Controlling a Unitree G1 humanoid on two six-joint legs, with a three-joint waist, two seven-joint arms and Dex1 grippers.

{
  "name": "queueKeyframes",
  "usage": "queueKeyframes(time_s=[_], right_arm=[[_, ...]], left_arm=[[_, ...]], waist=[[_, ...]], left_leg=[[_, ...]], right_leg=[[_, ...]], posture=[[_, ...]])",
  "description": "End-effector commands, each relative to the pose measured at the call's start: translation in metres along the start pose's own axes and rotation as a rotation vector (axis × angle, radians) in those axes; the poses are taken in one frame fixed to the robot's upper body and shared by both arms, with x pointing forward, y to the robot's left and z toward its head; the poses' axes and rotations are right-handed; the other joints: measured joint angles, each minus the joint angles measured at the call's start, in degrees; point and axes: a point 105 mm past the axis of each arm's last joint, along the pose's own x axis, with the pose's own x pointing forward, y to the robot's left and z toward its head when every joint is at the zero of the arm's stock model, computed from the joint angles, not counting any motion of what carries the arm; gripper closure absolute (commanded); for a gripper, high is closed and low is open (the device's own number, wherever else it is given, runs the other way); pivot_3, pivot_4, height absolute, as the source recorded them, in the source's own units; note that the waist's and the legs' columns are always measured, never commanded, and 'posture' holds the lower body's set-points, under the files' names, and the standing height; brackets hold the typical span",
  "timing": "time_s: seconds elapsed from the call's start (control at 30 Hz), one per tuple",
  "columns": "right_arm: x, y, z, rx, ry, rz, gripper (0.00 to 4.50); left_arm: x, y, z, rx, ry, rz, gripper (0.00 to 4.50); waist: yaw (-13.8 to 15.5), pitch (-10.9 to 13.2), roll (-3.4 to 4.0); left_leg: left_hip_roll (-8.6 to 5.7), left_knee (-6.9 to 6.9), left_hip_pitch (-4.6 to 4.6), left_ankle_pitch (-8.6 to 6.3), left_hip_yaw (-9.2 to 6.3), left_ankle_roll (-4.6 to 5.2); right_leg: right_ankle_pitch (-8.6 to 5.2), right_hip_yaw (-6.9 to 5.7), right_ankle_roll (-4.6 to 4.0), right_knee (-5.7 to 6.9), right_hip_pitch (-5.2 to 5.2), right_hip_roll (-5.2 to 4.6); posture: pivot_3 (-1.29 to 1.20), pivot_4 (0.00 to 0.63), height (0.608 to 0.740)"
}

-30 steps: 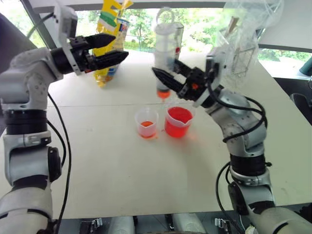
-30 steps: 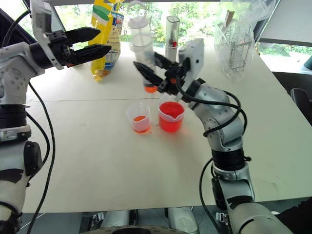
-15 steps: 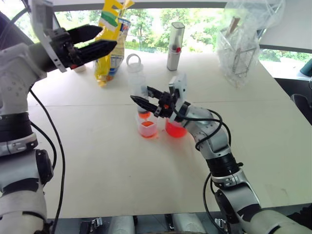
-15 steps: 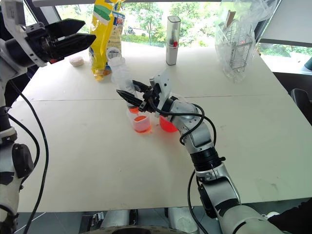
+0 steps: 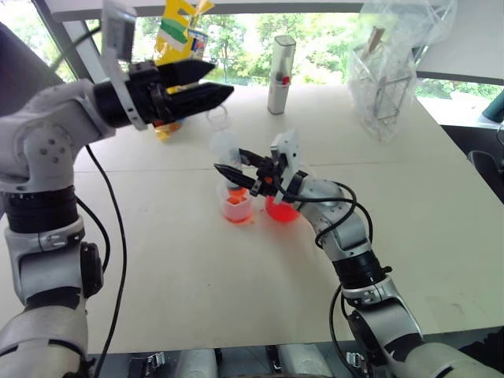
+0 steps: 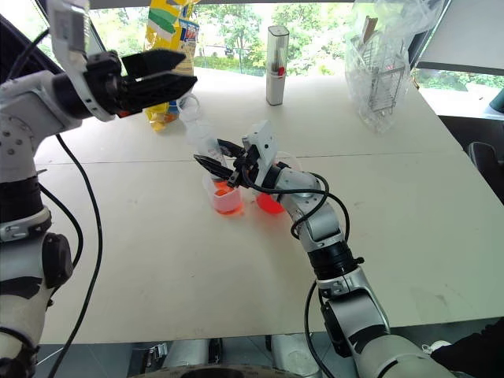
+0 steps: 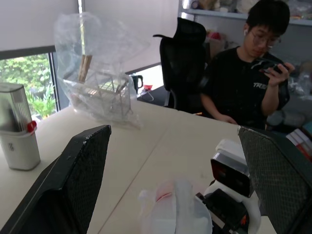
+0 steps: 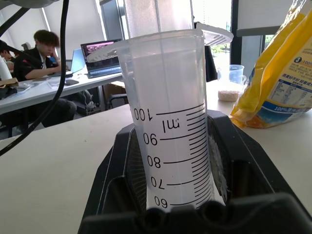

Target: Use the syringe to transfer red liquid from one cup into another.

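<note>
Right up close, the right gripper [image 5: 236, 168] is clamped around the barrel of the syringe [image 8: 168, 122], the printed scale sitting between the jaws, so the hold is on the stiff clear tube and not on the plunger. The syringe looks like light, hard plastic, smooth and likely slick, so a firm mid-barrel grip seems the sensible place, with the plunger ring [image 5: 218, 118] left free at the top for the other hand. Its tip hangs over the small cup [image 5: 236, 207], where a little red liquid [image 6: 224, 191] shows in the bottom. Just beside it, touching or nearly so, stands the big cup [image 5: 282, 209], glowing red; both look thin-walled, light and easy to tip with a nudge. Higher and further back, the left gripper [image 5: 195, 84] is spread wide and holding nothing, poised near the plunger ring. Behind it stands a yellow bag [image 5: 177, 35] by the window.
</note>
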Motion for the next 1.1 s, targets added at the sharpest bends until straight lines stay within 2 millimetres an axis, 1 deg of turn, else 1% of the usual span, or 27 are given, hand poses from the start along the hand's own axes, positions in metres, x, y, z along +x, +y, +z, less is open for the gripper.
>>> queueKeyframes(time_s=[0.03, 0.07, 0.17, 0.23, 0.27, 0.37, 0.4, 0.43, 0.63, 0.73, 0.87, 1.1], right_arm=[[0.002, -0.001, 0.012, -0.03, -0.048, 0.002, 3.14], [0.002, -0.001, 0.012, -0.03, -0.048, 0.002, 3.14], [0.002, -0.001, 0.011, -0.03, -0.044, 0.001, 3.14], [0.002, -0.002, 0.011, -0.031, -0.043, 0.001, 3.14], [0.002, -0.002, 0.011, -0.031, -0.043, 0.0, 3.14], [0.002, -0.002, 0.011, -0.031, -0.041, 0.001, 3.14], [0.002, -0.002, 0.011, -0.031, -0.041, 0.001, 3.14], [0.002, -0.002, 0.011, -0.032, -0.042, 0.001, 3.14], [0.003, -0.004, 0.018, -0.04, -0.06, 0.003, 3.14], [0.003, -0.006, 0.026, -0.049, -0.078, -0.003, 3.14], [0.003, -0.008, 0.038, -0.059, -0.106, -0.013, 3.14], [0.002, -0.013, 0.06, -0.075, -0.145, -0.02, 3.14]], left_arm=[[-0.001, -0.008, 0.003, 0.069, 0.009, -0.01, 0.23], [-0.001, -0.008, 0.002, 0.069, 0.013, -0.009, 0.23], [-0.003, -0.008, -0.005, 0.072, 0.038, 0.0, 1.01], [-0.005, -0.009, -0.01, 0.071, 0.054, 0.0, 1.93], [-0.005, -0.01, -0.011, 0.071, 0.056, 0.0, 2.52], [-0.006, -0.009, -0.012, 0.069, 0.057, 0.007, 3.96], [-0.006, -0.009, -0.012, 0.067, 0.06, 0.008, 4.36], [-0.006, -0.01, -0.013, 0.066, 0.062, 0.007, 4.45], [-0.005, -0.012, -0.021, 0.062, 0.084, 0.0, 4.45], [-0.006, -0.012, -0.033, 0.071, 0.118, 0.002, 4.45], [-0.008, -0.005, -0.052, 0.087, 0.16, 0.034, 4.45], [-0.007, -0.002, -0.067, 0.075, 0.176, 0.033, 4.45]], waist=[[0.0, 0.0, 0.0], [0.03, 0.0, 0.0], [0.01, 0.0, 0.0], [0.01, 0.0, 0.0], [0.05, 0.0, 0.0], [0.08, 0.01, -0.01], [0.05, 0.01, -0.01], [0.04, 0.01, -0.01], [0.04, 0.01, -0.01], [0.02, 0.01, -0.01], [0.06, 0.01, -0.01], [0.06, 0.01, -0.01]], left_leg=[[0.0, 0.0, 0.01, 0.0, 0.02, 0.0], [0.0, 0.0, 0.0, 0.0, 0.02, 0.0], [0.0, 0.0, 0.0, 0.0, 0.02, 0.0], [-0.01, -0.01, 0.01, 0.0, 0.04, 0.0], [-0.01, -0.01, 0.01, 0.0, 0.02, 0.0], [-0.01, -0.01, -0.01, 0.0, 0.01, 0.0], [-0.01, -0.01, -0.01, 0.0, 0.01, 0.0], [-0.01, -0.01, 0.0, 0.0, 0.02, 0.0], [-0.01, -0.02, 0.0, 0.0, 0.02, 0.0], [-0.01, -0.02, 0.0, 0.0, 0.02, 0.0], [0.0, -0.02, 0.0, 0.0, 0.01, 0.0], [0.0, -0.02, -0.01, 0.0, 0.03, 0.0]], right_leg=[[0.0, 0.02, 0.0, 0.0, 0.01, -0.01], [0.0, 0.02, 0.0, -0.01, 0.01, -0.01], [0.0, 0.02, 0.0, -0.01, 0.01, -0.01], [0.0, 0.04, 0.0, -0.01, 0.01, -0.01], [0.0, 0.03, 0.0, -0.02, 0.01, -0.01], [0.0, 0.02, 0.0, -0.02, 0.0, -0.01], [0.0, 0.02, 0.0, -0.02, 0.01, -0.01], [0.0, 0.02, 0.0, -0.02, 0.01, 0.0], [0.0, 0.02, 0.0, -0.03, 0.0, 0.0], [0.0, 0.03, 0.0, -0.03, 0.0, -0.02], [0.0, 0.02, 0.0, -0.03, 0.0, -0.03], [0.0, 0.03, 0.0, -0.04, 0.0, -0.02]], posture=[[0.0, 0.15, 0.74], [0.0, 0.15, 0.74], [0.0, 0.15, 0.74], [0.0, 0.15, 0.74], [0.0, 0.15, 0.74], [0.0, 0.15, 0.74], [0.0, 0.15, 0.74], [0.0, 0.15, 0.74], [0.0, 0.15, 0.74], [0.0, 0.15, 0.74], [0.0, 0.15, 0.74], [0.0, 0.15, 0.74]])
